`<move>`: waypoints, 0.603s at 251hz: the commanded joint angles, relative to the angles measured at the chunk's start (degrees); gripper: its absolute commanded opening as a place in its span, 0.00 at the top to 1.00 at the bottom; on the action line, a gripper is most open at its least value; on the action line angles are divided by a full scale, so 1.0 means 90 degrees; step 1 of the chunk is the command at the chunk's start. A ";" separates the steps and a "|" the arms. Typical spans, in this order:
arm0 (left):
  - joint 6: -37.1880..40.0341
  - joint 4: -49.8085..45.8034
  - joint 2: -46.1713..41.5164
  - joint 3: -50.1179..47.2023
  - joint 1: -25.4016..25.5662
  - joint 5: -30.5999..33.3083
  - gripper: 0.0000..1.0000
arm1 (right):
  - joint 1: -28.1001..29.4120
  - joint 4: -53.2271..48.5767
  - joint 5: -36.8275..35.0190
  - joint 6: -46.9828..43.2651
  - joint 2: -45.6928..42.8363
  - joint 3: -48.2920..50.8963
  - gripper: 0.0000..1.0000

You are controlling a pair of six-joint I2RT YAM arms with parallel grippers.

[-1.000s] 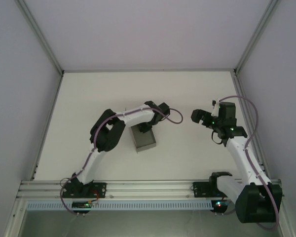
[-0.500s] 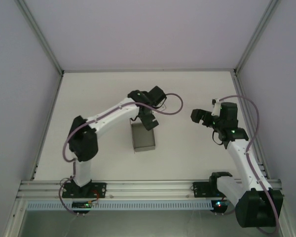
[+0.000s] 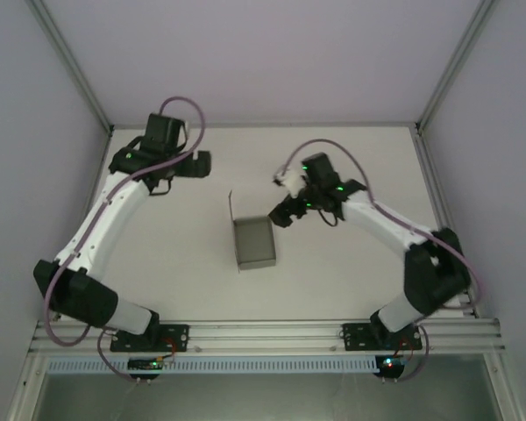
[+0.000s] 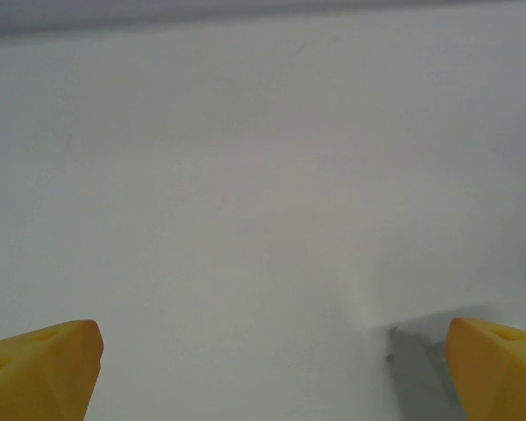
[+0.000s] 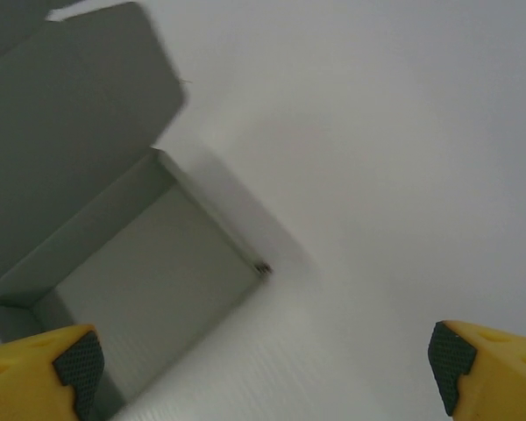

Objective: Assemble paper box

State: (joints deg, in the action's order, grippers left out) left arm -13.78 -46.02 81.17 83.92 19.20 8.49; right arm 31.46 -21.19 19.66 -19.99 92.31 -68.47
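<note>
One box (image 3: 253, 244) stands open; the right gripper (image 3: 281, 216), wide and empty, is just beside it; the left gripper (image 3: 201, 163), also wide, is well apart.

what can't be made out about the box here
- top view: paper box too small to tell whether its tabs are tucked.
- right wrist view: box's near corner cut by the bottom edge and covered by a finger of the right gripper; lid flap cut by the top edge.
- left wrist view: blurred grey box corner, cut by the bottom edge, partly behind a finger of the left gripper.
</note>
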 commanded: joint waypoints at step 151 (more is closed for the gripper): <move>-0.1106 0.0460 -0.1910 -0.2654 -0.1050 -0.0507 0.01 | 0.0784 -0.0967 -0.1464 0.0018 0.2956 -0.2205 0.73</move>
State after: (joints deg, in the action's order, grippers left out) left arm -22.65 -41.91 64.16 60.58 10.07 3.46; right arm 38.37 -35.18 13.58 -29.52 122.85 -92.84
